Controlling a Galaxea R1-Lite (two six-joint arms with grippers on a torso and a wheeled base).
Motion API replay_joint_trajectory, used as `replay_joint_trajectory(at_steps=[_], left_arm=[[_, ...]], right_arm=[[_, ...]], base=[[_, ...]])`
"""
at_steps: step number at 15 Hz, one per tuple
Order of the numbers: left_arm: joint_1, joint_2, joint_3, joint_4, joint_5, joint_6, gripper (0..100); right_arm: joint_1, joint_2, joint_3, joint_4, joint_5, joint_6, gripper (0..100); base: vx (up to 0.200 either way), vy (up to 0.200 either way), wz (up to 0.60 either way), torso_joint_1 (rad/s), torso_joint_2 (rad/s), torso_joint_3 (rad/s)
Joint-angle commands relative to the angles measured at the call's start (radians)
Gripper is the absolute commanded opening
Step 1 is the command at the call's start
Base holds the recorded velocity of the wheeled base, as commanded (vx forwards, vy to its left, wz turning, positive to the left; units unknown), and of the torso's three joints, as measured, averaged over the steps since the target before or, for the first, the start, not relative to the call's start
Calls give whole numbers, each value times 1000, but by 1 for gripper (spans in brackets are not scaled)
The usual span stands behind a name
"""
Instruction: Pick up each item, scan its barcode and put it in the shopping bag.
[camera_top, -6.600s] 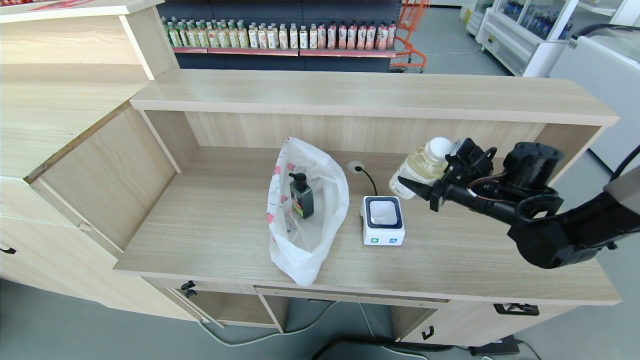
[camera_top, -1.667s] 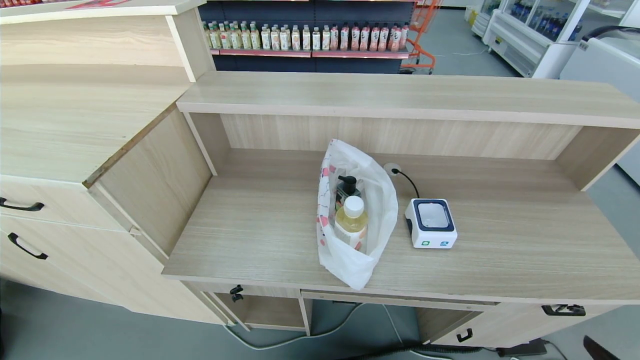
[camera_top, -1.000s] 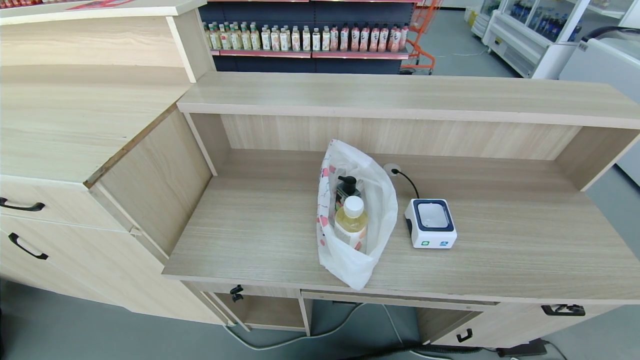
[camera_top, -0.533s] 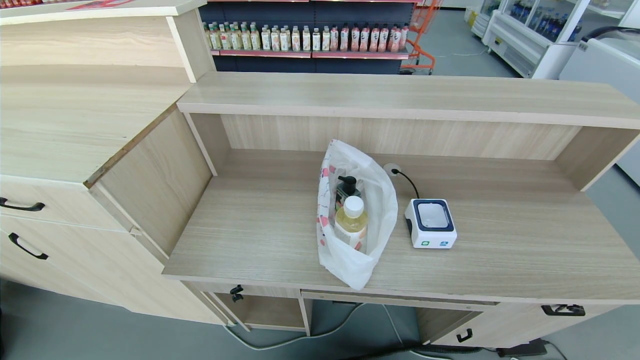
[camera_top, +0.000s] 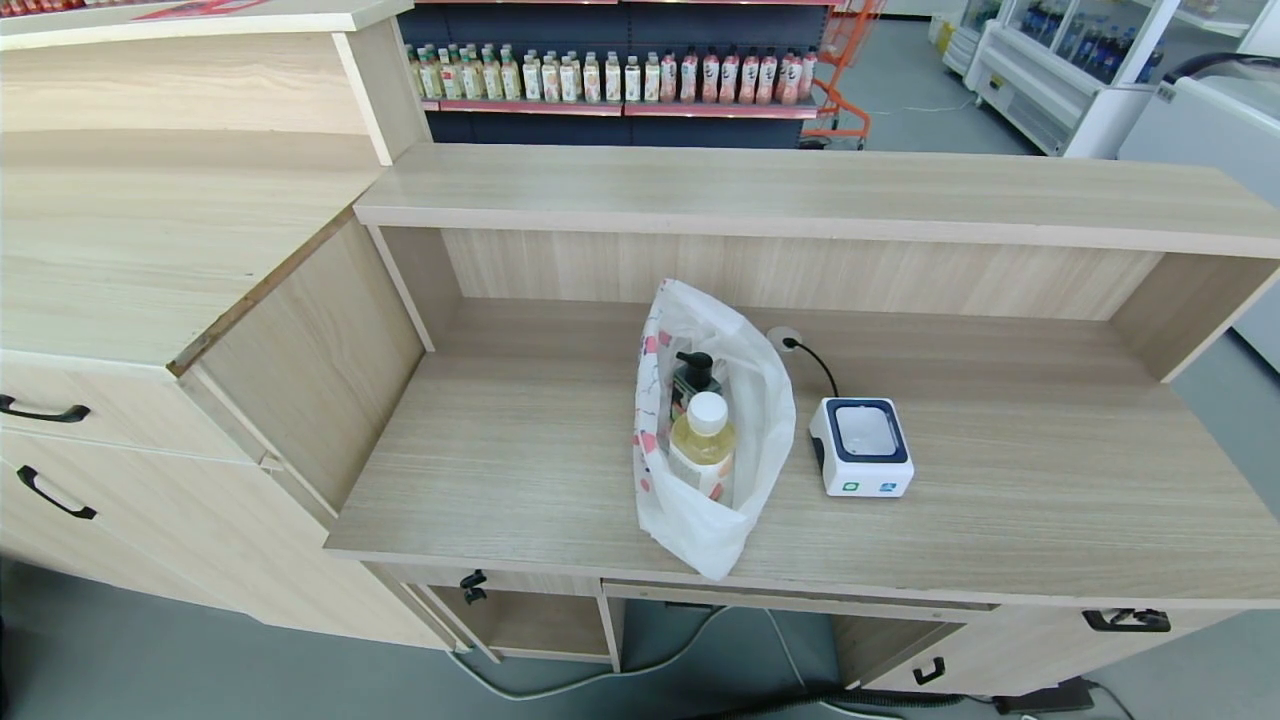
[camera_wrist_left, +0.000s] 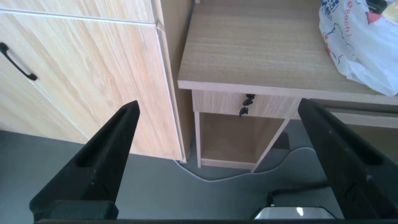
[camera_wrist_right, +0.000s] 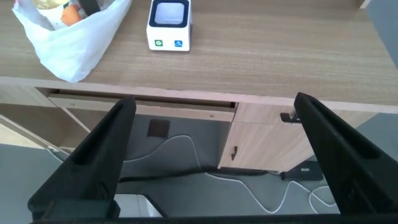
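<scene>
Counter (camera_top: 1000, 500): pale wood-grain laminate, flat and matt, with a raised back ledge; a drinks shelf (camera_top: 620, 75) stands in the shop aisle behind.
Shopping bag (camera_top: 700, 530): thin, crinkled white plastic with red print, slumped into a long pouch near the middle of the counter, its mouth gaping upward.
Yellow bottle (camera_top: 703, 445): clear plastic, rounded shoulders, pale yellow liquid, white screw cap; it stands inside the bag, at the near end.
Pump bottle (camera_top: 690, 375): dark, boxy, with a black pump head; also inside the bag, just behind the yellow bottle.
Scanner (camera_top: 862, 445): small white block with rounded corners and a dark-framed glossy window, just right of the bag; a black cable (camera_top: 815, 365) runs from it to a hole at the back.
Left gripper (camera_wrist_left: 217, 107): two black wedge fingers spread wide with nothing between them, above counter height in front of the counter's left front corner, above the grey floor (camera_wrist_left: 124, 193).
Right gripper (camera_wrist_right: 214, 101): likewise spread wide and holding nothing, above counter height in front of the counter.
Change: 6.6 s ago the right gripper held the yellow bottle tilted above the counter, right of the scanner; it now stands in the bag. The head camera has shifted as well. Over the last 1.7 s nothing on the counter has moved.
Orientation: both bottles upright, long axes vertical, caps up; the bag's long axis runs from the front edge toward the back; the scanner window faces up.
</scene>
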Motion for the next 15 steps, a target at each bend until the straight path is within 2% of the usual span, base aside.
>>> replay_joint_trajectory(at_steps=[1,4,11,14,15], left_arm=[[0,0,0,0,0,2,100],[0,0,0,0,0,4,100],[0,0,0,-2,1,41,100],[0,0,0,-2,1,33,100],[0,0,0,0,3,16,100]], right_arm=[[0,4,0,0,0,-3,100],[0,4,2,0,0,-3,100],[0,4,0,1,0,-5,100],[0,4,0,1,0,-5,100],[0,4,0,1,0,-5,100]], base=[[0,-200,0,2,2,7],[0,-200,0,2,-1,-1],[0,-200,0,4,0,3],[0,-200,0,1,5,-1],[0,-200,0,12,2,2]])
